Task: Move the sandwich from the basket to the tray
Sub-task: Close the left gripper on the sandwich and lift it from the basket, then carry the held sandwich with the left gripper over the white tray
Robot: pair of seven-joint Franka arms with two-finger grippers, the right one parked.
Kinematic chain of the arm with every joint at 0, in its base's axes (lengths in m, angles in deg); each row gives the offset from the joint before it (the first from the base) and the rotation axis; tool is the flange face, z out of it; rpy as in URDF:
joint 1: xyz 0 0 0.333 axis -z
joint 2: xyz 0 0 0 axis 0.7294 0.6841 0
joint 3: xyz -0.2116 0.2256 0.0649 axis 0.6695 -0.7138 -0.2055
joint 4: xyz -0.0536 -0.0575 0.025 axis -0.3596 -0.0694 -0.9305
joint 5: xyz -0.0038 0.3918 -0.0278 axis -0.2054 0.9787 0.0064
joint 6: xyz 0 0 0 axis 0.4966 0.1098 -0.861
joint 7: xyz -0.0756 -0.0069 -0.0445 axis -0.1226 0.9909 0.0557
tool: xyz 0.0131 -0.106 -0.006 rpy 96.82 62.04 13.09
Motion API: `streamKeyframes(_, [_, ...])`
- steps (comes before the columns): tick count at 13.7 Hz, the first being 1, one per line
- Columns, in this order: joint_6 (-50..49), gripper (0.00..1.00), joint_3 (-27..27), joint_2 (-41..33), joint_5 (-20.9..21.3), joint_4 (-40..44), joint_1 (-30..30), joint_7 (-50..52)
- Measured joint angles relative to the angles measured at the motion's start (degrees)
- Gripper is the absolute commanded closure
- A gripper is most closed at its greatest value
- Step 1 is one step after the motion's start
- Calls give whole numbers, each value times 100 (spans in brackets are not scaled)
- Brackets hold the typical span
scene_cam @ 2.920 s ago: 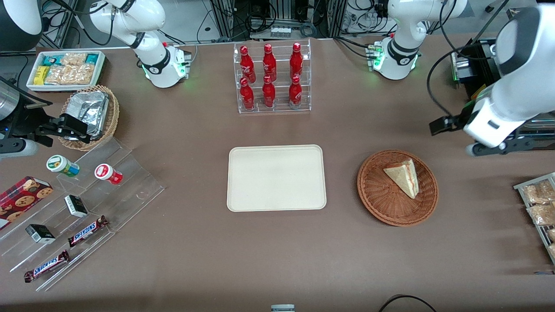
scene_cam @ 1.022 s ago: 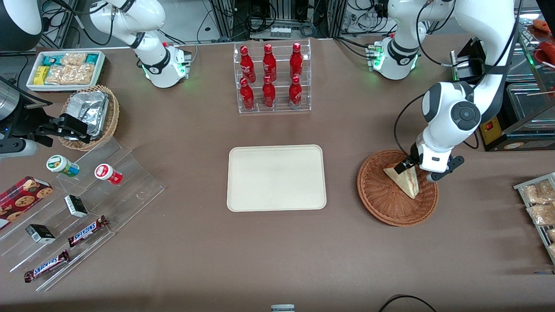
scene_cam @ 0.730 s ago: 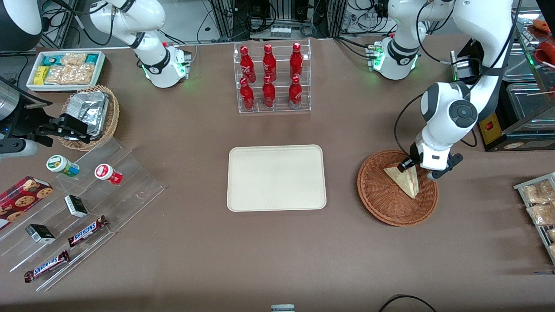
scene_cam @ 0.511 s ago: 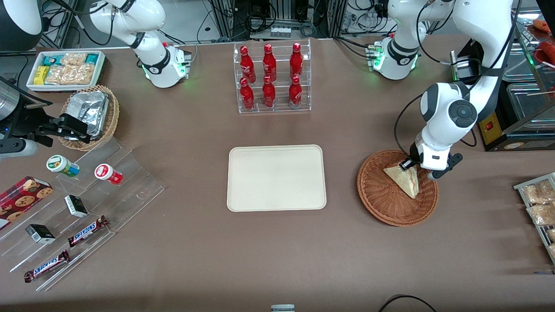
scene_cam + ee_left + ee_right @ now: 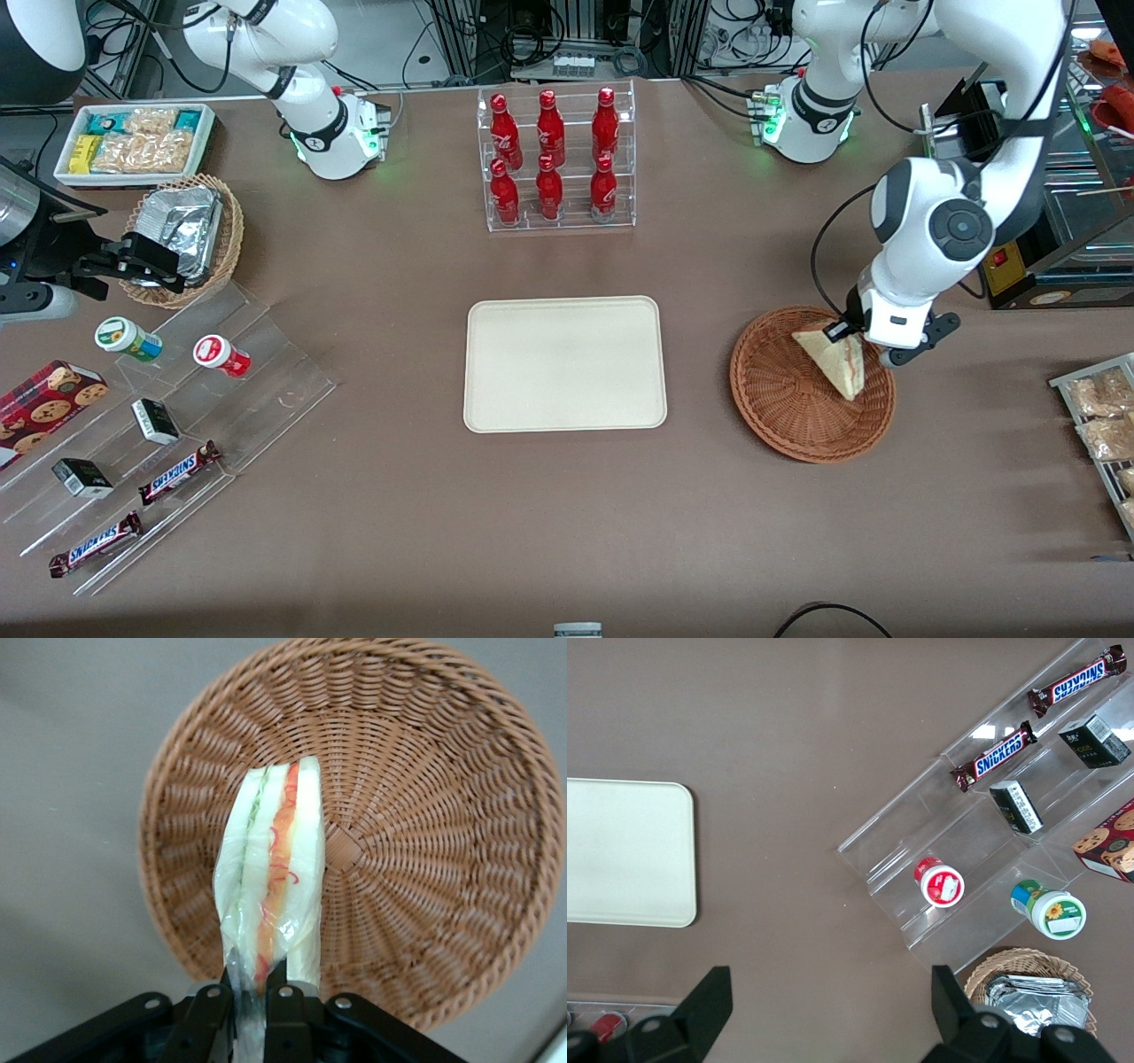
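Sandwich (image 5: 836, 361) (image 5: 271, 895): triangular wedge with white bread and red, orange and green filling, wrapped in clear film, held by its wide end and hanging over the basket (image 5: 797, 408) (image 5: 425, 797). Pointed end directed toward the front camera. In the wrist view, seen on edge with the filling layers facing the camera and the woven bottom of the basket under it; contact with the wicker not possible to judge. Gripper (image 5: 849, 334) (image 5: 251, 1001): at the end of the sandwich farther from the front camera, both fingers (image 5: 285, 1003) pressed close together on the film and bread, only a narrow gap between them. Basket: round, reddish-brown, shallow, standing on the brown table (image 5: 567, 514). Tray (image 5: 564, 363) (image 5: 620, 850): cream-white, flat, beside the basket toward the parked arm's end, well apart from it.
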Motion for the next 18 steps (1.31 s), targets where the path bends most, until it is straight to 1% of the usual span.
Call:
streamKeyframes(3, [-1341, 100, 181, -92, 21, 966, 4, -387])
streamKeyframes(5, [-1754, 100, 293, -96, 23, 1348, 2, -821])
streamKeyframes(7, [-1797, 100, 530, -89, 23, 1431, 4, -1080])
streamKeyframes(10, [-1775, 100, 1011, -20, 48, 1431, 16, -1105])
streamKeyframes(13, [-1723, 100, 1375, 106, 176, 1454, 14, -1062])
streamKeyframes(18, [-1665, 100, 2185, 676, 433, 1901, 20, -165])
